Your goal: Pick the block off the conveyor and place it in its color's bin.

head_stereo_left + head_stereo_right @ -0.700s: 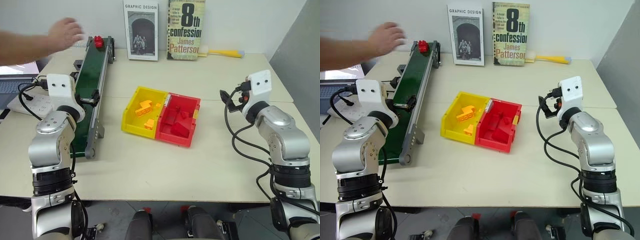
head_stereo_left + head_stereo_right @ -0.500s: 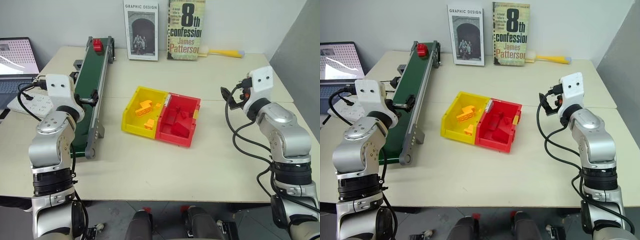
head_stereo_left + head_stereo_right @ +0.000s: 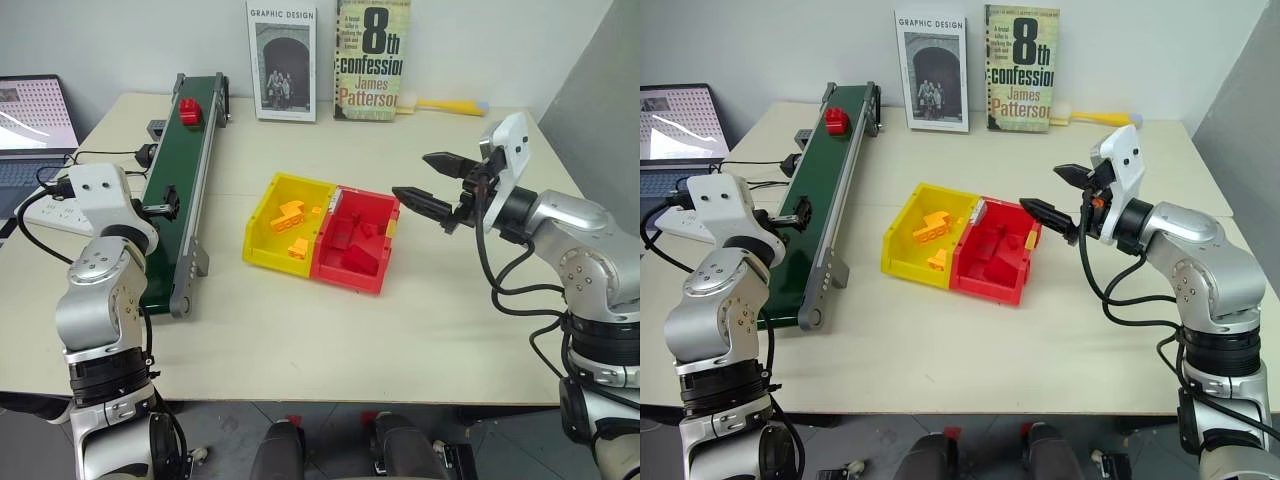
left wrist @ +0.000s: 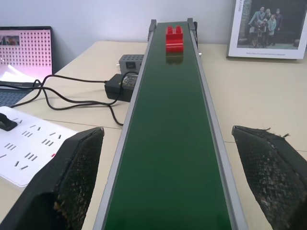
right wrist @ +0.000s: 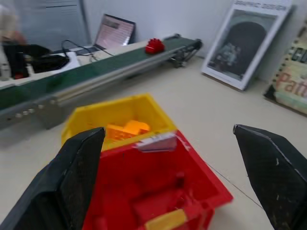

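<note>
The red block (image 3: 188, 110) lies on the dark green conveyor (image 3: 176, 185) near its far end, also seen down the belt as the block (image 4: 175, 37). My left gripper (image 4: 172, 191) is open at the belt's near part, one finger (image 4: 72, 182) on each side of the frame, well short of the block. The red bin (image 3: 345, 272) stands mid-table with several red pieces inside. My right gripper (image 3: 428, 181) is open, level, pointing left just beside the red bin's right end, nothing between its fingers.
A yellow bin (image 3: 262, 250) holding orange bricks adjoins the red one on its left. Two books (image 3: 372, 60) lean on the back wall beside a yellow brush (image 3: 450, 105). A laptop (image 3: 30, 130), power strip (image 4: 29, 148) and cables lie left of the conveyor.
The person's hand has left the conveyor's far end. The block has ridden a little nearer along the belt. My right gripper swung left toward the bins; the left arm shifted slightly left.
</note>
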{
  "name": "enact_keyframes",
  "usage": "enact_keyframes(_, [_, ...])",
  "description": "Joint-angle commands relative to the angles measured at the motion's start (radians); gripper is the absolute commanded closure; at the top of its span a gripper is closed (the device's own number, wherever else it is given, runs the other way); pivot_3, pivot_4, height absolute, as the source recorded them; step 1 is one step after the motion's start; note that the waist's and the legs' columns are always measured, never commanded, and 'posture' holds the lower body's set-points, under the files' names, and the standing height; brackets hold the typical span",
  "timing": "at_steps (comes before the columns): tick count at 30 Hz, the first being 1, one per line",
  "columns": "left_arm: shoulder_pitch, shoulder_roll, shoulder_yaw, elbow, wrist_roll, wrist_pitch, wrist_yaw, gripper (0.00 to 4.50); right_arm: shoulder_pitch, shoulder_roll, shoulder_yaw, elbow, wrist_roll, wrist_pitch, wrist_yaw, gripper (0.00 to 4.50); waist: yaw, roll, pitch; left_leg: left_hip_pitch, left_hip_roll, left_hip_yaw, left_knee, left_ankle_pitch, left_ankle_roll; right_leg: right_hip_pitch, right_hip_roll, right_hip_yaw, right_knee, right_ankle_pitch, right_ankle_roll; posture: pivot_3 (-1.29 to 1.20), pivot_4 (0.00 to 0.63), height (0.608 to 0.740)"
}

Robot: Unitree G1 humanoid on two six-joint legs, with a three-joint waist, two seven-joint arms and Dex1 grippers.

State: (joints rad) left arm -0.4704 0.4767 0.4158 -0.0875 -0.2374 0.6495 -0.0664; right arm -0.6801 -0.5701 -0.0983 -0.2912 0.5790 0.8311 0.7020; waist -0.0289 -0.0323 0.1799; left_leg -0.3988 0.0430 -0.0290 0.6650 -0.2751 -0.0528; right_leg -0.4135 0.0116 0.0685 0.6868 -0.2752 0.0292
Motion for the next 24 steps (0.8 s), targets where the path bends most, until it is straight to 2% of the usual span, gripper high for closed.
enact_keyframes(1, [-0.034, 0.015, -0.002, -0.001, -0.002, 0.005, -0.003, 0.05, -0.056, -0.032, 0.006, -0.093, 0.135, 0.083, 0.085, 0.0, 0.0, 0.0, 0.0, 0.0, 0.0, 0.0, 0.0, 0.0, 0.0, 0.0, 0.0, 0.0, 0.0, 0.0, 0.0, 0.0, 0.15, 0.74])
enact_keyframes(24, [-0.063, 0.038, -0.02, 0.067, 0.016, 0.025, -0.009, 0.05, -0.028, -0.048, 0.009, -0.124, 0.166, 0.085, 0.04, 0.0, 0.0, 0.0, 0.0, 0.0, 0.0, 0.0, 0.0, 0.0, 0.0, 0.0, 0.0, 0.0, -0.001, 0.0, 0.0, 0.0, 0.15, 0.74])
